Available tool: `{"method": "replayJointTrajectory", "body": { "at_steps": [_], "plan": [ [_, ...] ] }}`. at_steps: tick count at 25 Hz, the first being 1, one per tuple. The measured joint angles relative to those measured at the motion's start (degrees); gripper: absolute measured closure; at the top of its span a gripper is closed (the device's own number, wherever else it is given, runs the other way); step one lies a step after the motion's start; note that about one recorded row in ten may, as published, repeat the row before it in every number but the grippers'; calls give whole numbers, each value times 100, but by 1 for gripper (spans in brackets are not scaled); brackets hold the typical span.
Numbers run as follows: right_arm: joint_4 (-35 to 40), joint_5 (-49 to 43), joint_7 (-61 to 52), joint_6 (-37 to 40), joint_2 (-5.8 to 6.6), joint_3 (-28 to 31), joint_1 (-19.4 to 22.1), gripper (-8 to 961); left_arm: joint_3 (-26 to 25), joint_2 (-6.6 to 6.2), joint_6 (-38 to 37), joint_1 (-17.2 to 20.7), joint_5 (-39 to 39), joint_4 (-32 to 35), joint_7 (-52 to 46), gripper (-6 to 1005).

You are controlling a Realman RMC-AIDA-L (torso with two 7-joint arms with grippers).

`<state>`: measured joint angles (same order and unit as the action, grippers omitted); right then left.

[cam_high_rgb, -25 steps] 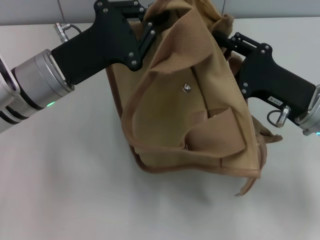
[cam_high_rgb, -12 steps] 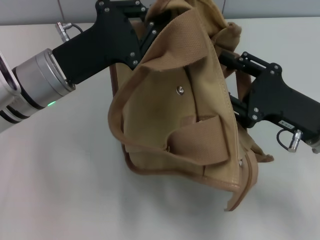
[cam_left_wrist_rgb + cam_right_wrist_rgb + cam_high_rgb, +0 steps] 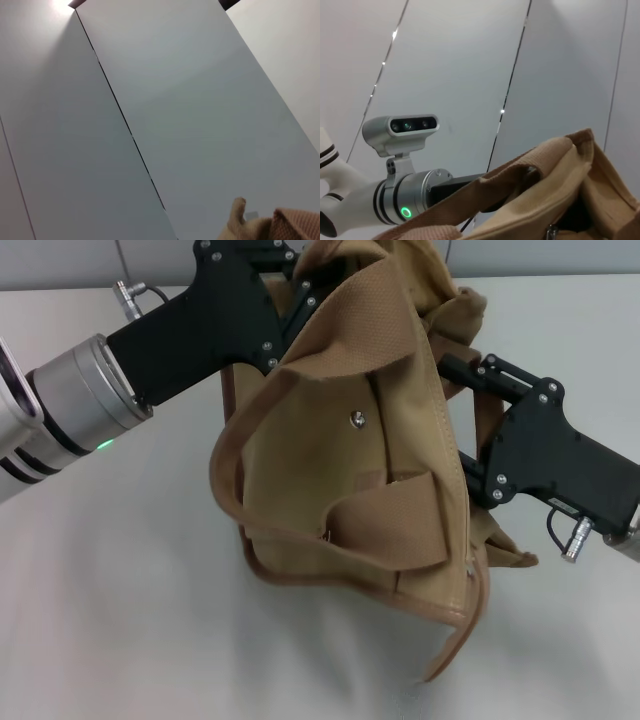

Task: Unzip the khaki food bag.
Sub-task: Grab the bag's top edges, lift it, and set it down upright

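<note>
The bag (image 3: pixel 370 470) is held above the counter (image 3: pixel 130 620), tilting between both grippers. The left gripper (image 3: pixel 290 285) is reaching into the bag's top; the right gripper (image 3: pixel 455 360) is pressing against its upper side. The left grip is closed; the right is part open. The tan canvas is crumpling, one brown handle (image 3: pixel 235 470) looping outward.

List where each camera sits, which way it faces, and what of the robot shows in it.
Head view: up on the head, looking down at the table and the khaki food bag; the left gripper and right gripper reach into the bag's top from either side.
Left wrist view: faces pale wall panels; only a bag corner, no robot parts.
Right wrist view: looks across the bag's rim at the left arm and its wrist camera.
All three views share the bag.
</note>
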<state>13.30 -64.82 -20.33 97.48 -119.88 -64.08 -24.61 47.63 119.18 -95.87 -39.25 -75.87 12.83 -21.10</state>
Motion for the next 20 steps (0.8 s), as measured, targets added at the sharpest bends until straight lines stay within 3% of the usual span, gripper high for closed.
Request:
{"method": "replayJointTrajectory", "body": {
  "at_steps": [14, 20],
  "plan": [
    [-252, 70, 27, -353, -1, -9, -608, 342, 16, 0, -9, -23, 8, -17, -10, 940],
    [-289, 268, -1, -491, 0, -57, -701, 559, 19, 0, -24, -23, 9, -18, -18, 940]
  ]
}}
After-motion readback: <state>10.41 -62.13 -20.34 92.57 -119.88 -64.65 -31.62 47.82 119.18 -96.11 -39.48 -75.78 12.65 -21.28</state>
